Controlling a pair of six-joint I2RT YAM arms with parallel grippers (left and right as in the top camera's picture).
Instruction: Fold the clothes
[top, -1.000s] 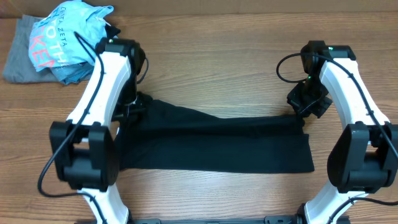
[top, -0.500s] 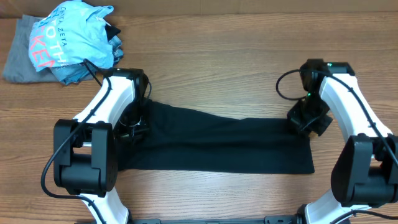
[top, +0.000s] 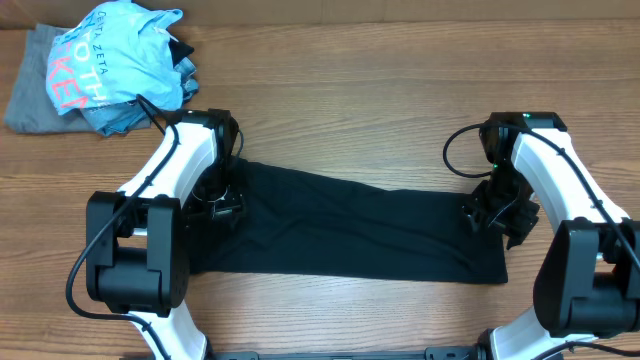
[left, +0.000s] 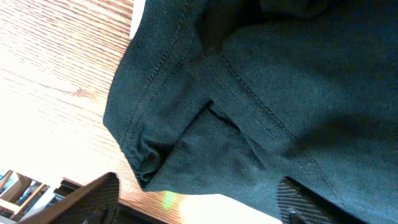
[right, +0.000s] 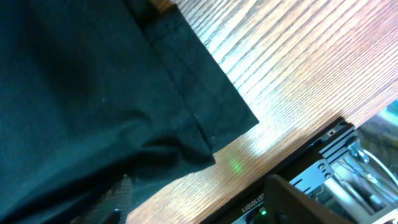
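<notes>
Overhead: black T-shirt (top: 350, 235) lies as long folded band across bench (top: 350, 100). Left hand (top: 215, 205) at one end, right hand (top: 497, 215) at other, I judge to lay fold evenly.
Left wrist: hand spread wide, sleeve seam flat beneath, nothing pinched.
Right wrist: hand likewise open, shirt corner flat on bench.

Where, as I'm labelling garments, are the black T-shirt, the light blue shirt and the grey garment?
black T-shirt (top: 350, 232): overhead view, middle of fabric.
light blue shirt (top: 118, 62): overhead view, lettered front.
grey garment (top: 30, 98): overhead view, left part.
</notes>
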